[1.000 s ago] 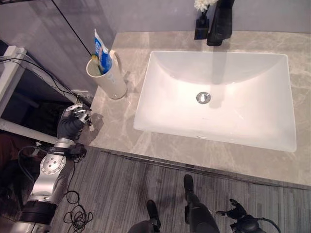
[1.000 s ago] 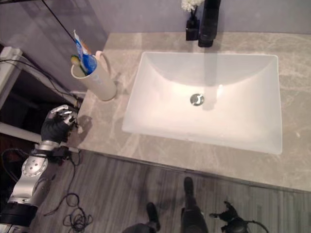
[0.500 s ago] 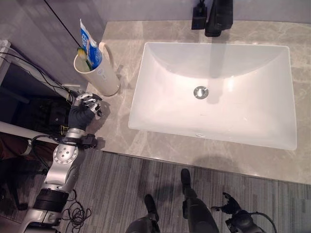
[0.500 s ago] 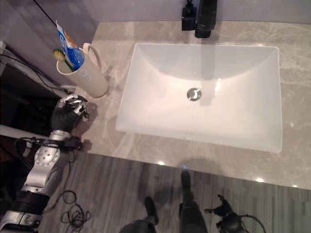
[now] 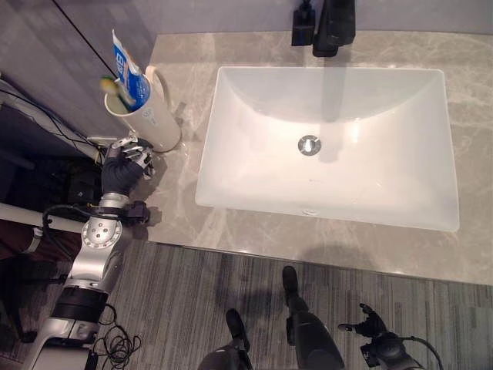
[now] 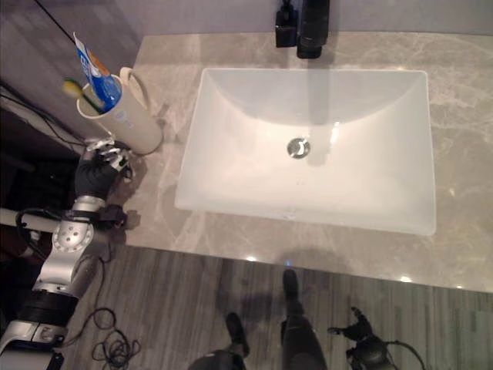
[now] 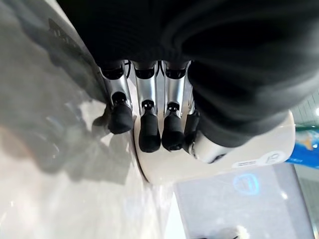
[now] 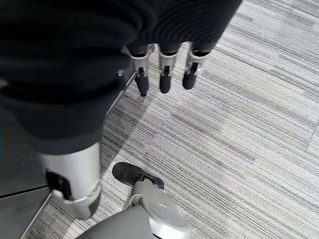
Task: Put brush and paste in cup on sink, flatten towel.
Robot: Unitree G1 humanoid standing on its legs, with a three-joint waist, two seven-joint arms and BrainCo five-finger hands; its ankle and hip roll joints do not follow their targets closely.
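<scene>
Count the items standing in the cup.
2: a toothbrush and a toothpaste tube, both upright in the cup left of the sink. Smaller items could be hidden inside.

No print can be read here. The cup point(image 5: 151, 116) carries a small dark mark and a grey label on its side, seen up close in the left wrist view, but the characters are too small to make out. The blue toothpaste tube point(image 5: 128, 68) in the cup has white and orange markings, also illegible.
</scene>
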